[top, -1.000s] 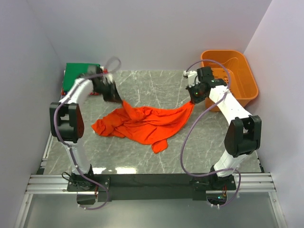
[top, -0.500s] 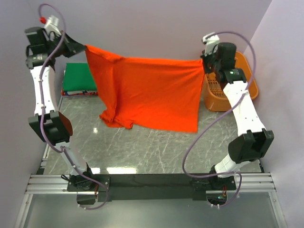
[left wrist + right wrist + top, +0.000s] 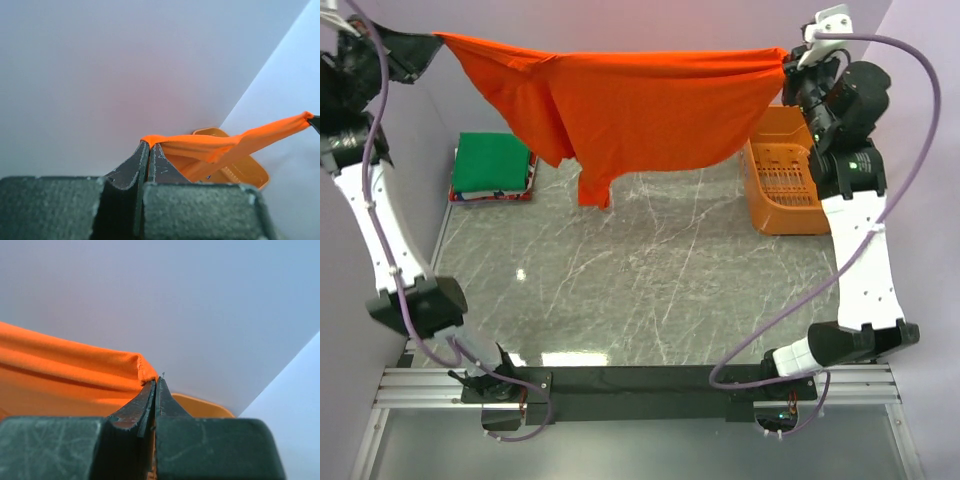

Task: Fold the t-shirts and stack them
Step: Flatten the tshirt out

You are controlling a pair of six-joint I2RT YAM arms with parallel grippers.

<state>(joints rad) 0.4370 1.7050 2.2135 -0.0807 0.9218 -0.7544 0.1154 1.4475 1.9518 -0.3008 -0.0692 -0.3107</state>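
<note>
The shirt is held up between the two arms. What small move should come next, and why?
Probably lift both arms together higher still, letting the lower edge hang free. The left end effector and right end effector each pinch an upper end of the orange shirt, which hangs spread in the air; it likely needs to open out fully before folding.

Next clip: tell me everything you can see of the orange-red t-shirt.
The orange-red t-shirt is soft, creased cloth, held high and stretched along its top edge between the arms. The left gripper pinches one corner, the right gripper the other, both shut. The body sags below, one flap dangling lowest, apparently clear of the table.
</note>
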